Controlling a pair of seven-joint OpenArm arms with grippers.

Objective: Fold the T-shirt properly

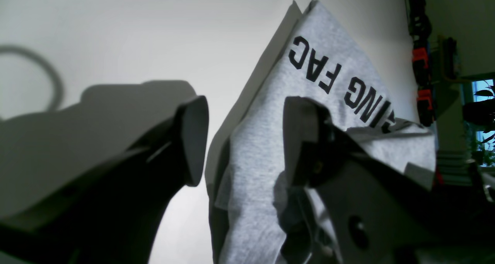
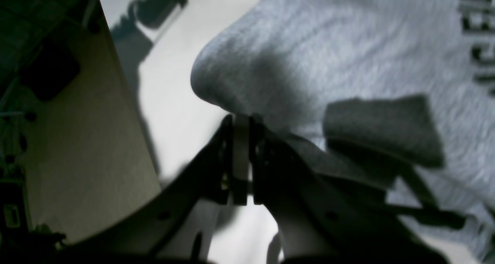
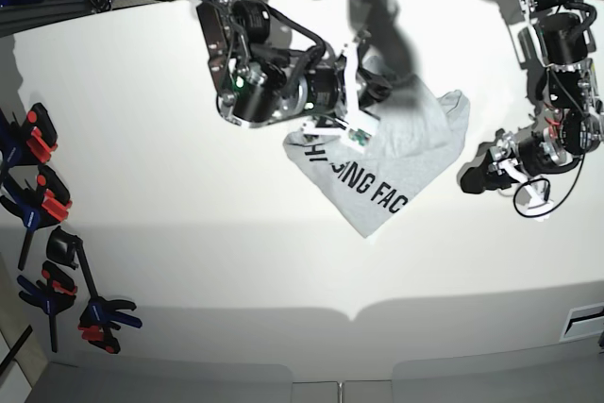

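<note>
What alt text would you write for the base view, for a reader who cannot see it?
A grey T-shirt with black block letters lies crumpled on a white table, the right gripper at its upper edge. The left gripper hovers open just beside the shirt, holding nothing. Orange and black clamps lie along the table's left edge.

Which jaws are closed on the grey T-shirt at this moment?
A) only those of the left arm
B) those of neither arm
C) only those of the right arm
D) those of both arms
C: the right gripper pinches a fold of the T-shirt, while the left gripper stands open beside it, holding nothing.
</note>
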